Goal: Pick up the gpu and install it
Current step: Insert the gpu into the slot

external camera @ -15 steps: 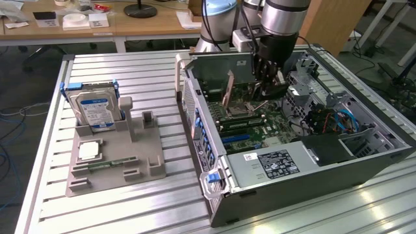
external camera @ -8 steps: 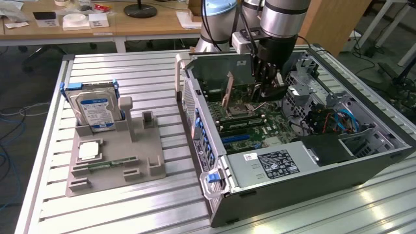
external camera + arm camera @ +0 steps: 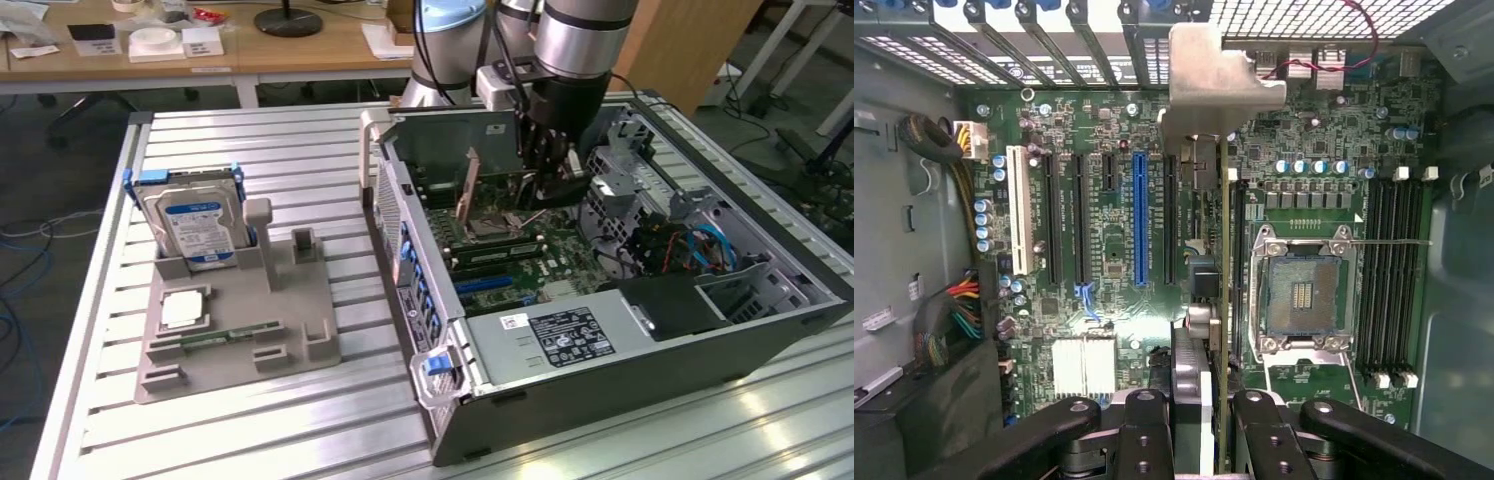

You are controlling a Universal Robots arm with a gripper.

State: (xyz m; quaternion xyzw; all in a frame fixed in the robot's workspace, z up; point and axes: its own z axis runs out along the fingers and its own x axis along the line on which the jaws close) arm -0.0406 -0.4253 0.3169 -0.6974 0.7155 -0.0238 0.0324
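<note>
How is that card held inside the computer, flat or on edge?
On edge: the gpu shows as a thin line clamped in the gripper.

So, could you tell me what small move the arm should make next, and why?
Probably ease straight down a little: the end effector grips the gpu upright above the motherboard, one end by the rear slot openings, and it looks not yet seated in any slot.
</note>
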